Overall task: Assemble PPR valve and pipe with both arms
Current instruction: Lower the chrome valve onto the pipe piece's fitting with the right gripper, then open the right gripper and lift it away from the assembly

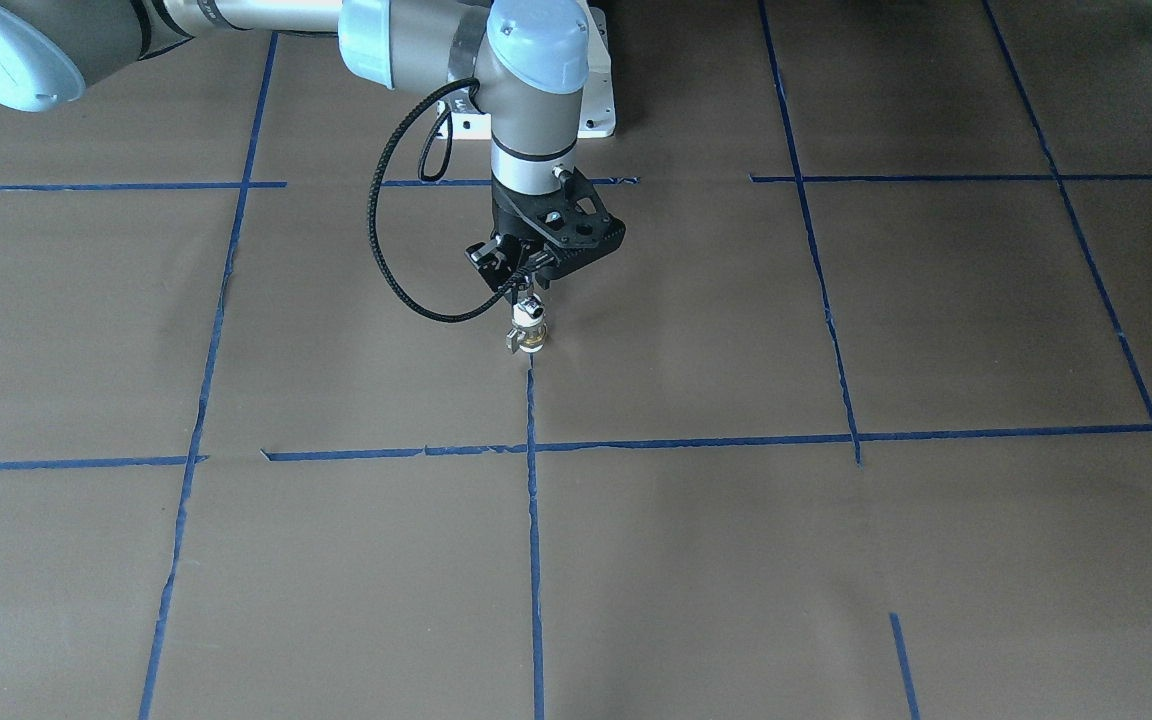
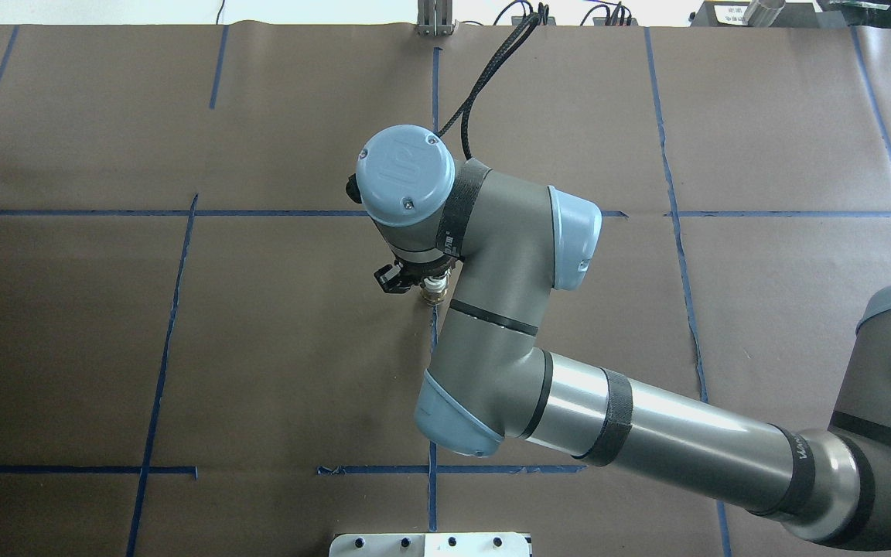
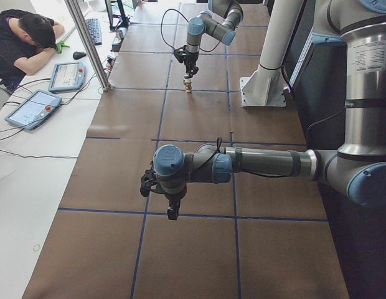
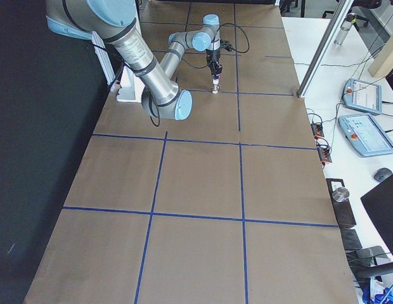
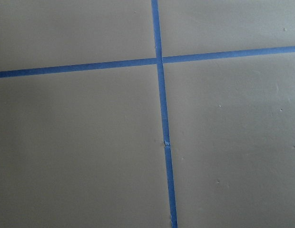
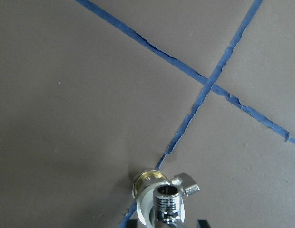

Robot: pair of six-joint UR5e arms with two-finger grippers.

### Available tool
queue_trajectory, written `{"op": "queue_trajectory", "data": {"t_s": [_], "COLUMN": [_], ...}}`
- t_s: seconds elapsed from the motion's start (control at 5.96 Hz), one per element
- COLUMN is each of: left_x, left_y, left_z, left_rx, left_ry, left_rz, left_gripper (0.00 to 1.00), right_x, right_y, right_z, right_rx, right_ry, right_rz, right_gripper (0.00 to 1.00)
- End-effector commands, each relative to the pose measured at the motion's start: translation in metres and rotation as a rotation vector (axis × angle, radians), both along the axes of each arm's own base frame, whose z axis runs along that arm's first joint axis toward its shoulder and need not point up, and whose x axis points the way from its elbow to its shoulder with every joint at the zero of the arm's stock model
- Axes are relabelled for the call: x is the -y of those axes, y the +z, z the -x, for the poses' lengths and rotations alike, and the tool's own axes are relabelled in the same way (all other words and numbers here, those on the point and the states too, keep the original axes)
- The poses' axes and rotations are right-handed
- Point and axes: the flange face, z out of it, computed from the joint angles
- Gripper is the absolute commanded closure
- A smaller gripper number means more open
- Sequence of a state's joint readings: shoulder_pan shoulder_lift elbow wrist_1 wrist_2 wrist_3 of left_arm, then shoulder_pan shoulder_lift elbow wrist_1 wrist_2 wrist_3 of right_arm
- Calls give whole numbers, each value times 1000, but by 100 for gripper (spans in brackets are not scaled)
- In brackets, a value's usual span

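The PPR valve [image 1: 528, 340] stands upright on a blue tape line near the table's middle, with white ends, a brass middle and a small side lever [image 6: 186, 183]. The chrome pipe [image 1: 531, 306] sits on its top end, threaded end up in the right wrist view [image 6: 167, 199]. My right gripper [image 1: 528, 292] points straight down and is opening around the pipe. In the overhead view the wrist hides most of it, and only the valve [image 2: 434, 292] peeks out. My left gripper [image 3: 173, 213] hangs high over bare table far from the valve. I cannot tell whether it is open or shut. The left wrist view shows only tape lines.
The white pedestal [image 3: 261, 93] stands behind the valve on the robot's side. A person [image 3: 28, 37] leans on the side desk by two tablets [image 3: 34, 106] and an aluminium post [image 3: 87, 43]. Blue tape lines [image 1: 533, 520] grid the brown table.
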State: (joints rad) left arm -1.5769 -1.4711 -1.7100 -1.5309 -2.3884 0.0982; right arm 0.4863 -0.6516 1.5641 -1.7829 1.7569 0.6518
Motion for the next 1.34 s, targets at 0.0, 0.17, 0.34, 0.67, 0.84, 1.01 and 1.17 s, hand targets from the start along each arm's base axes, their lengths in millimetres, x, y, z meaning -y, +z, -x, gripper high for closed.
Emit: {"op": "queue_trajectory", "data": {"t_s": [0.0,0.17,0.34,0.67,0.84,1.01,1.17], "left_x": [2,2,2,3,2,-2,-4], "left_y": [-2,-2,4,5,11,16,18], "left_z": [0,0,-1,-3,-11,-11,-11], "left_rx": [0,5,9,31,34,35,35], "left_ry": [0,4,7,16,36,39,39], "left_rz": [-5,-7,1,6,24,33,36], "left_gripper": [0,0,0,0,0,0,0], "right_x": [4,15,45,136,176,207,240], "right_y": [-5,-11,-9,19,43,105,165], "right_z": [-4,-15,-41,-123,-159,-193,-271], "right_rx": [8,21,42,125,120,77,46], "right_ry": [3,21,34,36,41,25,-27], "right_rz": [0,2,57,287,307,326,244], "right_gripper": [1,0,0,0,0,0,0]}}
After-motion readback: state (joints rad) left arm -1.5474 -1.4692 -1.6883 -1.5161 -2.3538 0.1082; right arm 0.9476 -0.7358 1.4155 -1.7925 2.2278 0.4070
